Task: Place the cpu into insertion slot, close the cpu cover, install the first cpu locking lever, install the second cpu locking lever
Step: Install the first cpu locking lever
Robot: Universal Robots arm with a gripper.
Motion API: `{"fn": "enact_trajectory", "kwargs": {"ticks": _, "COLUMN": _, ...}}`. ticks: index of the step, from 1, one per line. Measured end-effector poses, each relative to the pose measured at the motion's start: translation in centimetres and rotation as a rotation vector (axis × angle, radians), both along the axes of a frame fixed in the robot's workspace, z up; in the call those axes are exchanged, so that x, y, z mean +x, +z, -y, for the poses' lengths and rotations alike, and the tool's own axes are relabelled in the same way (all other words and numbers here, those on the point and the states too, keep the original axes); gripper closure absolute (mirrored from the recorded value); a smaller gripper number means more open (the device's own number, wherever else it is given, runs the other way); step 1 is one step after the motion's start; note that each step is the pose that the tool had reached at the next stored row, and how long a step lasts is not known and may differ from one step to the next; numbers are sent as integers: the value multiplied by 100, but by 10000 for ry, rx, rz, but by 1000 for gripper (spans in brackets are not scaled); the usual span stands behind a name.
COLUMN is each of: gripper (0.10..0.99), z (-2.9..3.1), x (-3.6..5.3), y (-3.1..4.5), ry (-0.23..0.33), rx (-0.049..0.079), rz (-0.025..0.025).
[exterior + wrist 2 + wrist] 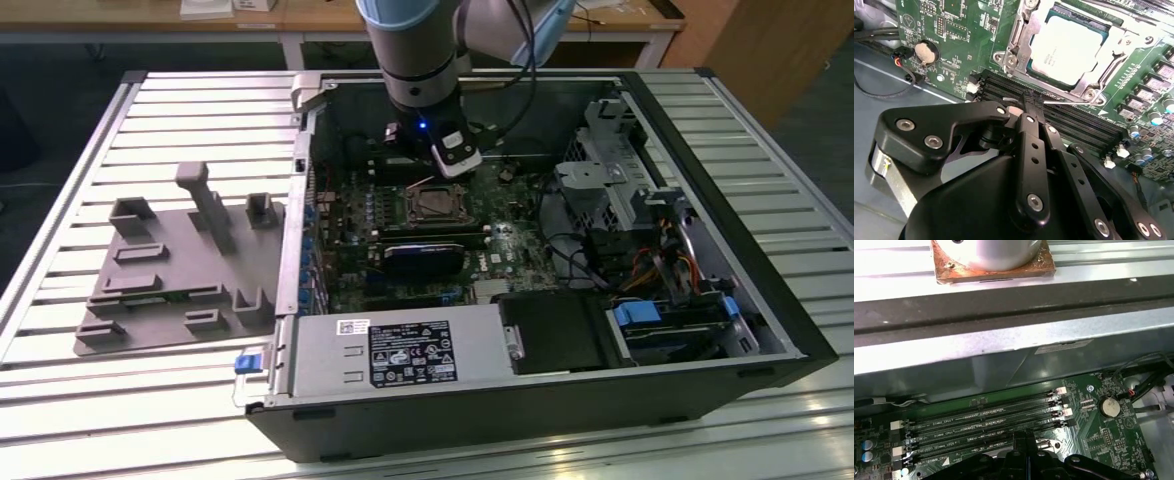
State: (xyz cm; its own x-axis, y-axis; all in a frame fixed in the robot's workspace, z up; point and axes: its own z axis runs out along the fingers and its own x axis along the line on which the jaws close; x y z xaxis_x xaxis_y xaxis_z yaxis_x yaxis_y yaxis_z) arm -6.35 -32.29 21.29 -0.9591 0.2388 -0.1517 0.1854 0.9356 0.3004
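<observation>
Down at the claw now: closed up tight in the second wrist view, fingers pressed together, no gap at the tips. Gripping nothing that shows. Planted right at the edge of the memory slots, tips meeting a thin silver locking lever running along the near side of the socket. Touching it or just above it, hard to call.

Just beyond, the cpu, pale metal top up, seated flat in the insertion slot. Folded down around it, the cpu cover, framing the chip through its window.

Further out on the green motherboard, a coin battery.

Over to the exterior view: hanging inside the open computer case, with a graphics card near the socket and a grey power supply at the front edge. Outside the case on the slatted bench, towards the exterior view's left, a grey fixture tray.
</observation>
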Motion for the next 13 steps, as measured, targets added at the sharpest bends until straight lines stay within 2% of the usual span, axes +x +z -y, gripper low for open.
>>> {"fn": "enact_trajectory", "kwargs": {"ticks": 3, "gripper": 984, "z": -1, "x": 0, "y": -2, "ry": -6, "rx": -5, "rz": 2}}
{"fn": "enact_trajectory", "kwargs": {"ticks": 4, "gripper": 984, "z": -4, "x": -1, "y": -6, "ry": -8, "rx": -48, "rz": 22}}
{"fn": "enact_trajectory", "kwargs": {"ticks": 8, "gripper": 984, "z": -8, "x": -22, "y": -21, "ry": -12, "rx": -238, "rz": 331}}
{"fn": "enact_trajectory", "kwargs": {"ticks": 10, "gripper": 984, "z": -15, "x": -32, "y": -32, "ry": -14, "rx": -275, "rz": 405}}
{"fn": "enact_trajectory", "kwargs": {"ticks": 13, "gripper": 984, "z": -36, "x": -45, "y": -44, "ry": -18, "rx": -334, "rz": 439}}
